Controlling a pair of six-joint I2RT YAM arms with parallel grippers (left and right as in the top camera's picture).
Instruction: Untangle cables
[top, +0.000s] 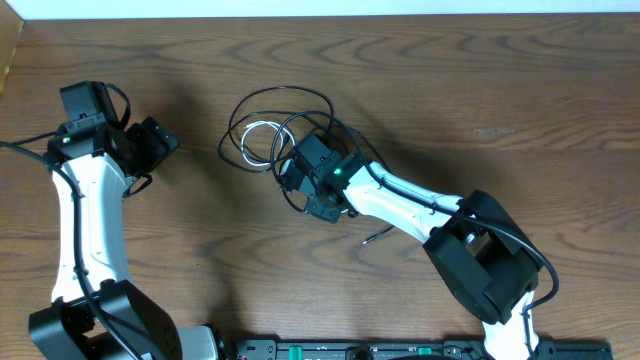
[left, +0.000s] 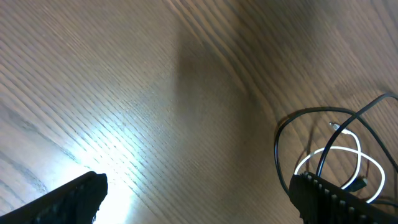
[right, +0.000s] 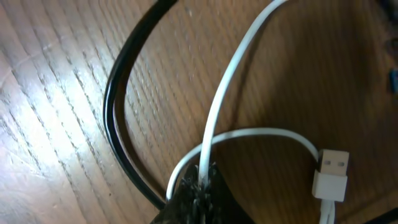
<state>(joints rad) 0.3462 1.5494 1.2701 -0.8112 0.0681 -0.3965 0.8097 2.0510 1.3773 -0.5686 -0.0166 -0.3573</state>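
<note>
Right wrist close-up of right gripper (right: 202, 186) pinched tight on white cable (right: 224, 93), likely to draw it clear of black cable (right: 115, 106); left gripper (left: 202, 205) spread wide, parked aside.

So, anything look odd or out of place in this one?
Nothing looks damaged or spilled. The only mess is the expected one: the white cable and black cable lie tangled in overlapping loops on the table. The right gripper is shut on the white cable. The left gripper hangs open off to the side, holding nothing.
</note>
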